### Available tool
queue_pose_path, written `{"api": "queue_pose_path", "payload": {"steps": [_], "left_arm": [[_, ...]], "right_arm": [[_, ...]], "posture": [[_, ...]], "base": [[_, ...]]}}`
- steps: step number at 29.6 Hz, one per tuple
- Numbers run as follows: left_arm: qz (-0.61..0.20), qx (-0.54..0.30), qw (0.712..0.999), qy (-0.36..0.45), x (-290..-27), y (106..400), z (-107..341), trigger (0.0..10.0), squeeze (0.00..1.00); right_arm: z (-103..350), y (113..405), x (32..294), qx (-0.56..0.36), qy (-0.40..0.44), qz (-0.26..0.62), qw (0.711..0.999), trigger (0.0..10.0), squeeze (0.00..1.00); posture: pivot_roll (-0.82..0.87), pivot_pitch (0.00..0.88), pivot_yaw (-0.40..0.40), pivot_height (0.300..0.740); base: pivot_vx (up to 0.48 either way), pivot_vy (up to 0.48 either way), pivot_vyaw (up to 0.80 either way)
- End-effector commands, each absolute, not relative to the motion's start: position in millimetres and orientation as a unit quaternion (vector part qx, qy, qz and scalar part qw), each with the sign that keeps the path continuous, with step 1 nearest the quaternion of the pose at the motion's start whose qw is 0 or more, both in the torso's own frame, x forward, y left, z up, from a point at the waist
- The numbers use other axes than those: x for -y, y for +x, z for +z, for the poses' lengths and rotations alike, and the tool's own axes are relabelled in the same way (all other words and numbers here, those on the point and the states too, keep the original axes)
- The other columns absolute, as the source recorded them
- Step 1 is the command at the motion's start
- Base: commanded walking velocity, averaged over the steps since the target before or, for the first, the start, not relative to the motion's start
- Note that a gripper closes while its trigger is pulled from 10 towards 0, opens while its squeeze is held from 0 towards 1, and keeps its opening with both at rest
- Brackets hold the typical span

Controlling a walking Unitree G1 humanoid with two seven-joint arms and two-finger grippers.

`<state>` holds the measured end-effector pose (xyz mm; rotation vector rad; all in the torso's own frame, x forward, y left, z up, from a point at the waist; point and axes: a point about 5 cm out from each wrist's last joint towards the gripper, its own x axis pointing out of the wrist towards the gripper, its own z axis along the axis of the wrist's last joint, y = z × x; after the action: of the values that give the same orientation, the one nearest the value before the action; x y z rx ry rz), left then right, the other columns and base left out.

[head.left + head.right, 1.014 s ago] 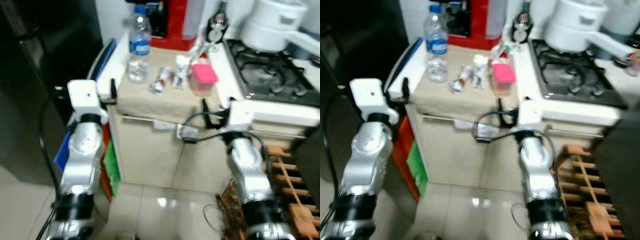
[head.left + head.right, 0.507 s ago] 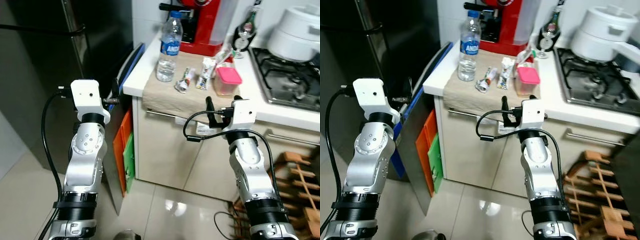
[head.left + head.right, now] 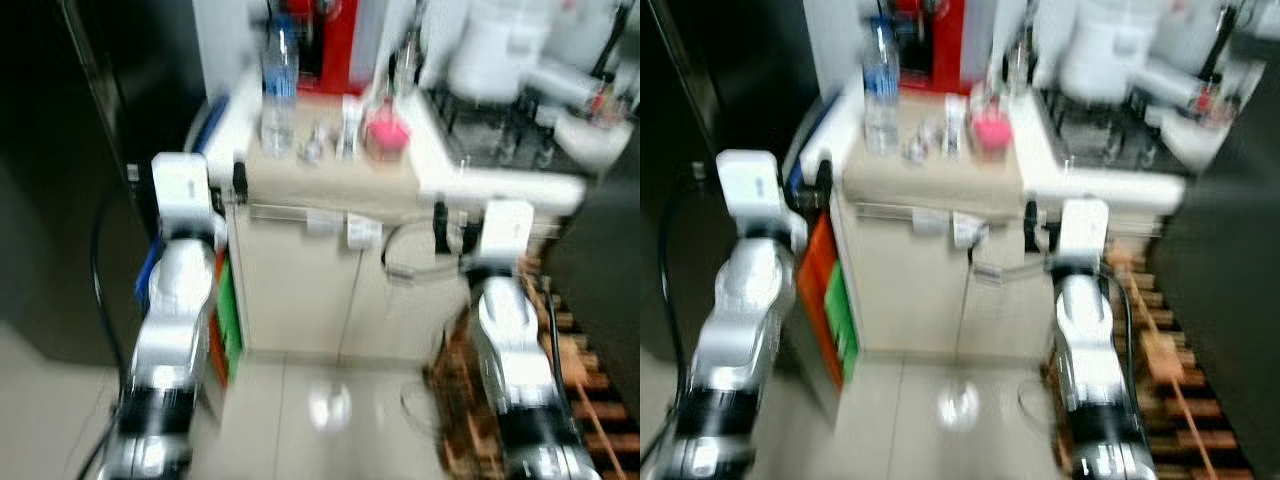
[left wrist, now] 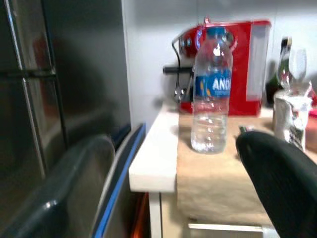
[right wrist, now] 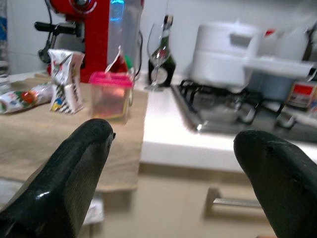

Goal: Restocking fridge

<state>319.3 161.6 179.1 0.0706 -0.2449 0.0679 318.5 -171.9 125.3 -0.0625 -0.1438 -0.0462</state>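
Note:
A clear water bottle (image 3: 278, 85) with a blue label stands on a beige cloth on the counter (image 3: 330, 170), also seen as the bottle (image 4: 212, 96) in the left wrist view. Beside it lie snack packets (image 5: 64, 82) and a pink-lidded container (image 3: 385, 128). The dark fridge (image 4: 59, 99) stands left of the counter. My left gripper (image 3: 238, 180) is raised near the counter's left corner, open and holding nothing. In front of the cabinet, below the counter edge, my right gripper (image 5: 168, 168) is held up open, its fingers (image 5: 74, 163) wide apart. The head views are blurred.
A red coffee machine (image 4: 233, 64) stands behind the bottle. A wine glass and dark bottle (image 5: 161, 52), a gas stove (image 5: 223, 106) and a white pot (image 5: 225, 47) sit to the right. A wooden rack (image 3: 580, 370) is low right. Orange and green boards (image 3: 225, 310) lean beside the cabinet.
The whole picture has shifted and blurred, so the camera has moved. Both arms have moved and turned a little, still raised with their fingers apart.

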Motion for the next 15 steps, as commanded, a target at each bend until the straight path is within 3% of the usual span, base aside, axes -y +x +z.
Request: {"api": "queue_pose_path", "payload": {"steps": [1, 11, 15], "left_arm": [[0.027, 0.132, 0.99, 0.042, -160, 321, 183, 10.0, 0.0], [0.029, 0.135, 0.99, 0.03, -166, 310, 187, 10.0, 0.0], [0.044, 0.129, 0.99, 0.026, -168, 303, 187, 10.0, 0.0]], "right_arm": [[128, 321, 171, 0.072, -0.023, -0.022, 0.997, 10.0, 0.0], [134, 307, 166, 0.089, -0.022, -0.002, 0.996, 10.0, 0.0], [138, 299, 162, 0.097, -0.025, 0.013, 0.995, 10.0, 0.0]], "posture": [[-0.03, 0.0, -0.013, 0.74], [-0.03, 0.0, -0.013, 0.74], [-0.03, 0.0, -0.014, 0.74]], "base": [[0.0, 0.0, 0.0], [0.0, 0.0, 0.0], [0.441, 0.0, 0.0]]}}
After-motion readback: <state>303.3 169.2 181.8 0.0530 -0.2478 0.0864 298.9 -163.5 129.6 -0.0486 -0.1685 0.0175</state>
